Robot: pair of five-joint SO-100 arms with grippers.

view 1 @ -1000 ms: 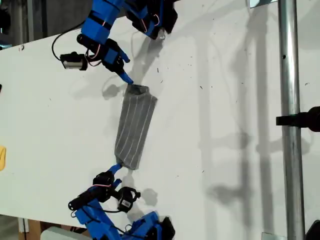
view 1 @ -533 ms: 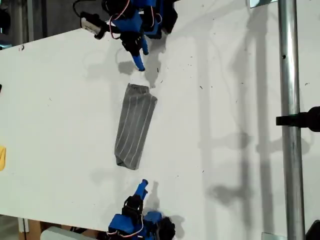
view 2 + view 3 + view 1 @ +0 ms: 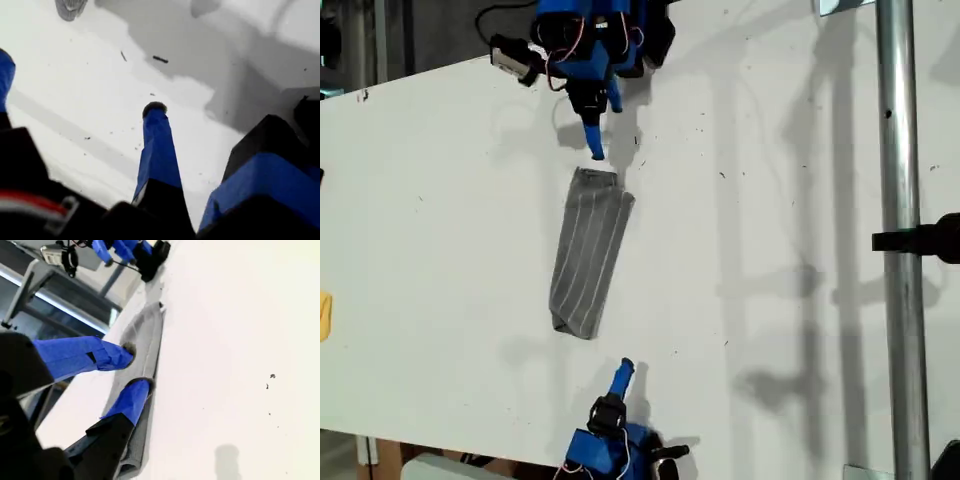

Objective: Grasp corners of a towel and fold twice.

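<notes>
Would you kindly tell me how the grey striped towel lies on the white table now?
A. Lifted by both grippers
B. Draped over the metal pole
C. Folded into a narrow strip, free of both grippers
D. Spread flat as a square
C: the grey striped towel lies as a narrow strip on the white table, with both blue grippers clear of it.

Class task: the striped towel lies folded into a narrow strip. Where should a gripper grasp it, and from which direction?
Grip the towel at a short end, arriving along its length. The strip points toward both arms, so each end faces a gripper; its long flat sides offer less to pinch.
</notes>
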